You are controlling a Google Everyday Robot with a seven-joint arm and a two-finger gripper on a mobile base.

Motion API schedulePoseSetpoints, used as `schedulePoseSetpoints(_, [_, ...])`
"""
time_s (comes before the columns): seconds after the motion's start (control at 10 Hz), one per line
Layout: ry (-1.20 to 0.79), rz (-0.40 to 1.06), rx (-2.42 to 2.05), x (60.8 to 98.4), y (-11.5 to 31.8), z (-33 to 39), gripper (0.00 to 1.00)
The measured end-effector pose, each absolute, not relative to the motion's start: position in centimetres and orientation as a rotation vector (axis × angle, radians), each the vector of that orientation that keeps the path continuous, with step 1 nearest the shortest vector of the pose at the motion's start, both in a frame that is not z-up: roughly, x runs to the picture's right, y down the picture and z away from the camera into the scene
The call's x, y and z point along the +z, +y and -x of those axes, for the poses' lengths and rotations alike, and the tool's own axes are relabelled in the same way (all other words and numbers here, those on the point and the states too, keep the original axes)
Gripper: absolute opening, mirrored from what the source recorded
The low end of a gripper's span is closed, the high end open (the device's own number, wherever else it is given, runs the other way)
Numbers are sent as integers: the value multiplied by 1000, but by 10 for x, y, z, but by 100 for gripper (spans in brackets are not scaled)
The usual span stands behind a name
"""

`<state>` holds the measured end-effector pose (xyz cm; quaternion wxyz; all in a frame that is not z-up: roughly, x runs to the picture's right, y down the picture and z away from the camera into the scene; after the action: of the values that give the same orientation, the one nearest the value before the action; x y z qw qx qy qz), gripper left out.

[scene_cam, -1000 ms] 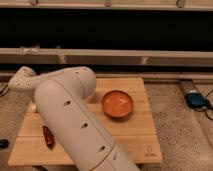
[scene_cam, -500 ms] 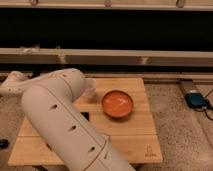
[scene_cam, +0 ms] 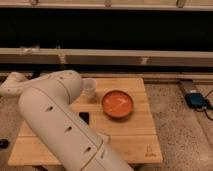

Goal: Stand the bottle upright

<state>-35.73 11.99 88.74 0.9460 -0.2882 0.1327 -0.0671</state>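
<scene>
One round orange bowl [scene_cam: 118,104], translucent cup [scene_cam: 89,89] on wood table [scene_cam: 142,145]; hand out of view, state untellable.

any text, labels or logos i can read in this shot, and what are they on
No text reads clearly.
One dark mark at the front right corner of the wooden table: too blurred to read.
The cup, orange bowl and robot arm: no print shows.
The gripper: out of view, likely behind the arm.
</scene>
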Motion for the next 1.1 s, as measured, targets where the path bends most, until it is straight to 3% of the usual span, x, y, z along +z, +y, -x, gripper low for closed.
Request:
schedulePoseSetpoints(0.5, [294, 588, -154, 891, 120, 358, 76])
schedulePoseSetpoints(1.1, [256, 568, -95, 887, 113, 374, 16])
